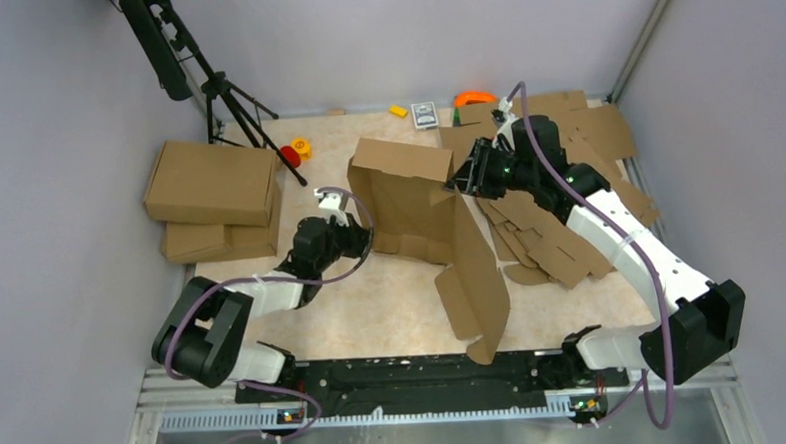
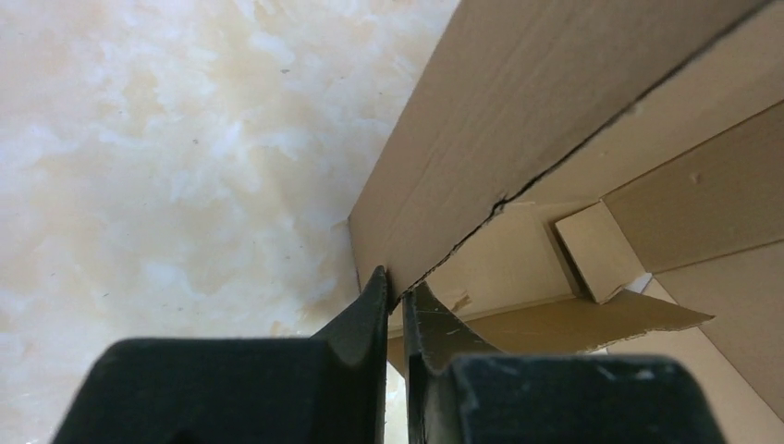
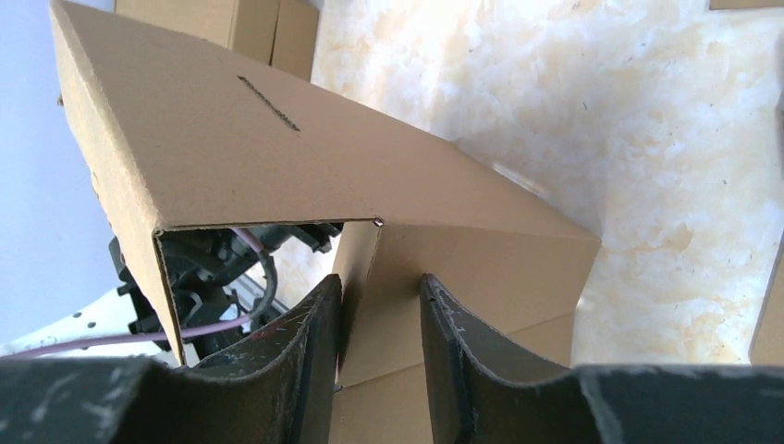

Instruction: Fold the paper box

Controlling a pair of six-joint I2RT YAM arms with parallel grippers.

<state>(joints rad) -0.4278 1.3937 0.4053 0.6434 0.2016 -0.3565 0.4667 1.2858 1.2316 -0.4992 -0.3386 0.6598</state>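
Mid-frame on the table (image 1: pixel 373 313), the half-raised paper box (image 1: pixel 408 196) partly hides its own inside; the left end effector (image 2: pixel 396 301) pinches its wall edge, while the right end effector (image 3: pixel 381 296) straddles one flap, jaws apart.

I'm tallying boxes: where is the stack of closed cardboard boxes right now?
In the top view, the closed cardboard boxes are stacked at the far left, just beside the tripod feet and left of the paper box.
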